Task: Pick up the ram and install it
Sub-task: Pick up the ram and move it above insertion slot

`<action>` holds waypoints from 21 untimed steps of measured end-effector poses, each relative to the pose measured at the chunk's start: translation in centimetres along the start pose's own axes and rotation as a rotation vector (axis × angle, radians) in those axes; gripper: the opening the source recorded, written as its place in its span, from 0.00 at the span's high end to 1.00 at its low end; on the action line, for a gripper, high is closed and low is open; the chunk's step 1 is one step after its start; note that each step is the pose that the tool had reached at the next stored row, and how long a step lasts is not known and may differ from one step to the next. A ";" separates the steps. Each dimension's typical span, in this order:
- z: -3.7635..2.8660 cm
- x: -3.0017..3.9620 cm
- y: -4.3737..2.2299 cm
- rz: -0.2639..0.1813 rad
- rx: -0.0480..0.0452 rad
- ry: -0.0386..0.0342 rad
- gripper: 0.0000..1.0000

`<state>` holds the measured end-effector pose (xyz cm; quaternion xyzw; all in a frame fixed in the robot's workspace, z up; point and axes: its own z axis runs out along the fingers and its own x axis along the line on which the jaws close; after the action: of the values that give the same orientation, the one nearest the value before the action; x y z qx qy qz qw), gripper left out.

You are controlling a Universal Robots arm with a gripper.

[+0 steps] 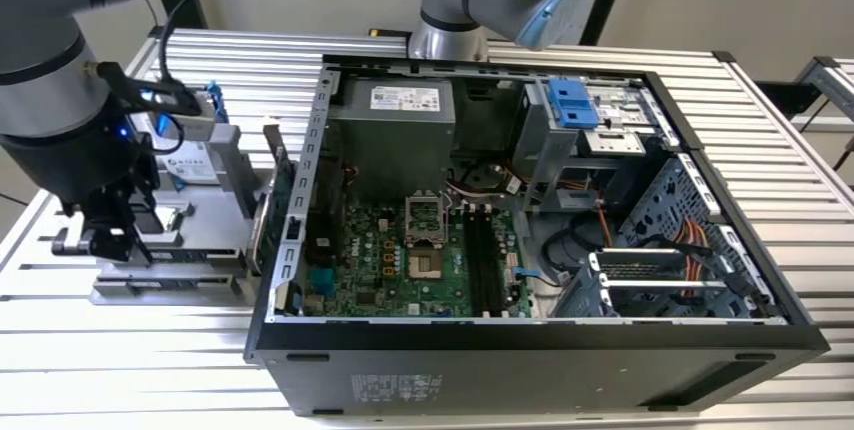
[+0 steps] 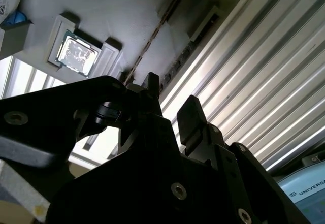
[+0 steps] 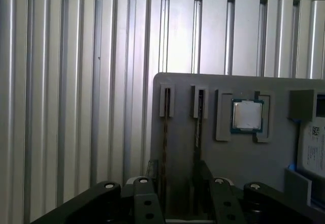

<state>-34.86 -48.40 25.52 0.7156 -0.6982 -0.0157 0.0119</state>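
- Black gripper (image 3: 177, 172) hangs open, empty.
- Thin narrow ram stick (image 3: 165, 127) stands edge-on in slotted matte grey tray (image 3: 179, 89), near fingertips.
- Open black computer case (image 1: 534, 362) at tray's 3 o'clock, exterior view; ribbed aluminium table (image 1: 247, 62) beneath.

Bright light, glaring table slats (image 2: 264, 71), shadowed foreground

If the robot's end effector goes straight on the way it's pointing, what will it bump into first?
Probably the ram, a thin stick standing on edge in the gray holder. The open end effector points toward it, though depth is hard to judge, so the holder itself could come first.
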 end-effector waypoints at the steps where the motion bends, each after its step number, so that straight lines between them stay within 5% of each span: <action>1: 0.06 0.01 0.00 0.000 -0.0008 0.0001 0.00; 21: 1.65 0.15 -0.06 0.000 -0.0066 0.0015 0.00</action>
<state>-34.86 -48.54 23.87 0.7156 -0.6981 -0.0175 0.0148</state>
